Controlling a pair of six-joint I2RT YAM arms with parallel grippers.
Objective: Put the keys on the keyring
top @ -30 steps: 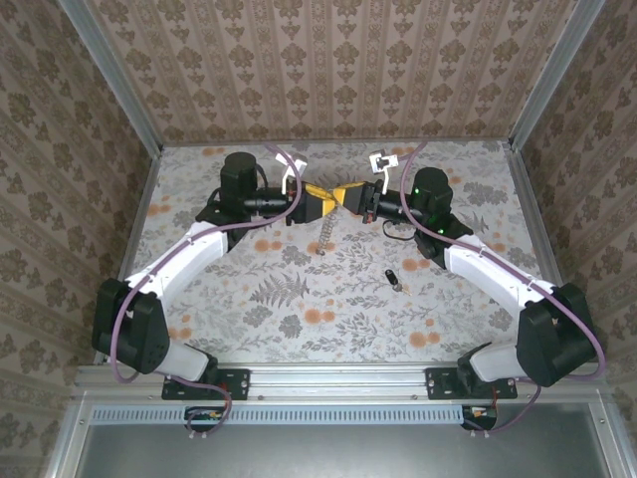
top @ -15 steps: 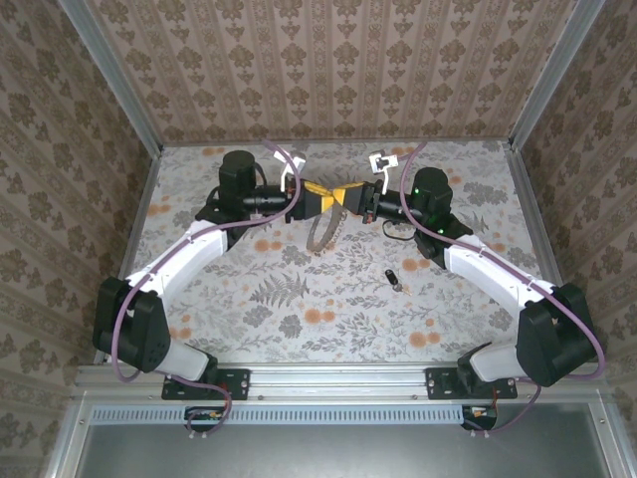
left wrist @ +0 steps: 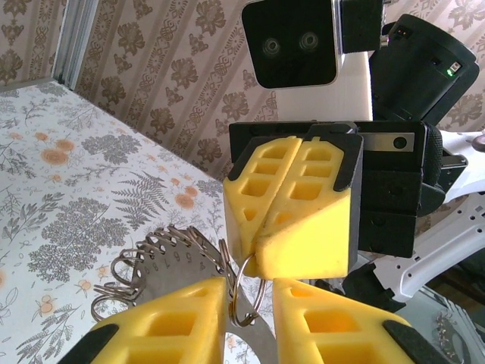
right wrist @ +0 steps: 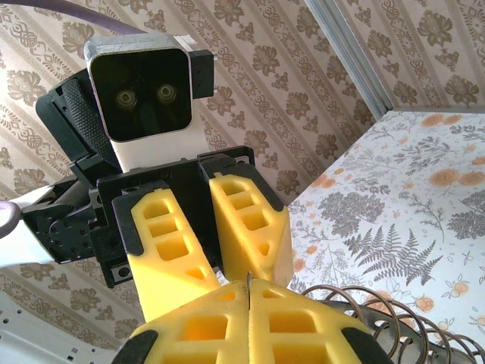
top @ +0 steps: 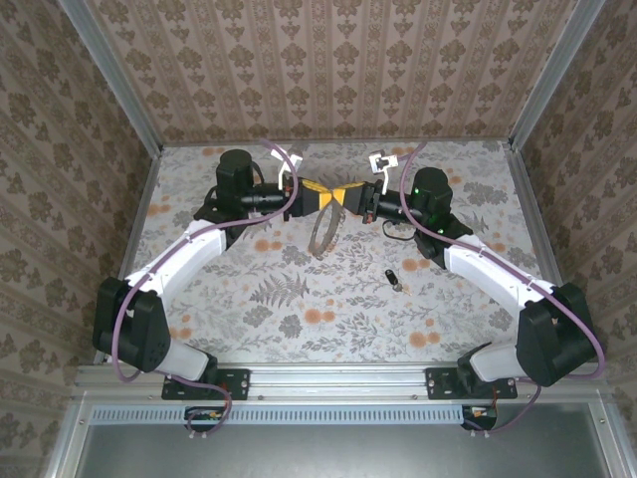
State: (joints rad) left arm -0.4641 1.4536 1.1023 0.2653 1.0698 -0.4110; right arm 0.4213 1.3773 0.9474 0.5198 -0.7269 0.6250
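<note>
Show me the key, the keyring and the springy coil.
key (top: 392, 276): top view, dark body.
keyring (left wrist: 231, 299): left wrist view, wire's left side.
springy coil (top: 321, 231): top view, mid-coil.

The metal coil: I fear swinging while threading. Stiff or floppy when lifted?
Likely floppy: the coil dangles below the right gripper, held only at its top. Probably light, and apt to snag: its wire loops look thin and open.

top: overhead from behind, far | wrists: close, facing each other | shared: fingers (left wrist: 288, 220), likely keyring (top: 320, 231)
</note>
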